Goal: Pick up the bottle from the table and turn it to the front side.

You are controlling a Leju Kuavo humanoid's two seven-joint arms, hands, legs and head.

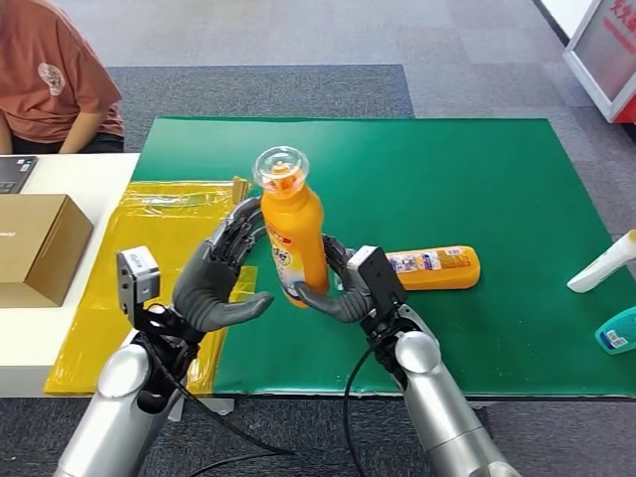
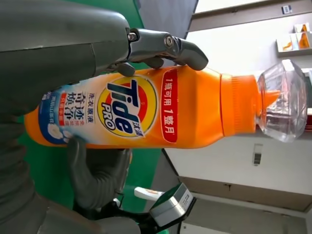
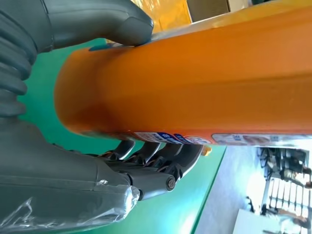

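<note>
**Bottle lifted upright; handover to front-facing turn in progress**

Green mat [image 1: 465, 179] on table, yellow plastic sheet [image 1: 157, 224] to its left, brown cardboard box [image 1: 38, 243] on white desk beyond, person in an orange shirt [image 1: 56, 75] seated at far corner. Second orange bottle lying flat [image 1: 438, 266] on mat near right arm; white and teal containers at right edge.

Progress: pick-up judged complete. Orange plastic detergent bottle with clear cap [image 1: 294, 234] held upright above the mat's near-left part, between both hands, base clear of the surface as far as head view shows. Printed front label facing the left wrist camera, plain orange side facing the right wrist camera. Turn judged under way or near its end; whether label now faces front as required cannot be settled. Set-down or release, if wanted, not yet done.

Hands: right hand [image 1: 341, 288] grasping the bottle's lower body, thumb across one side, fingers [image 3: 162, 156] curled behind the other. Left hand [image 1: 218, 278] mostly spread, fingertips [image 2: 184, 51] resting against bottle's upper body, thumb [image 1: 251, 308] reaching towards the base; steadying touch rather than full grip, so judged.
</note>
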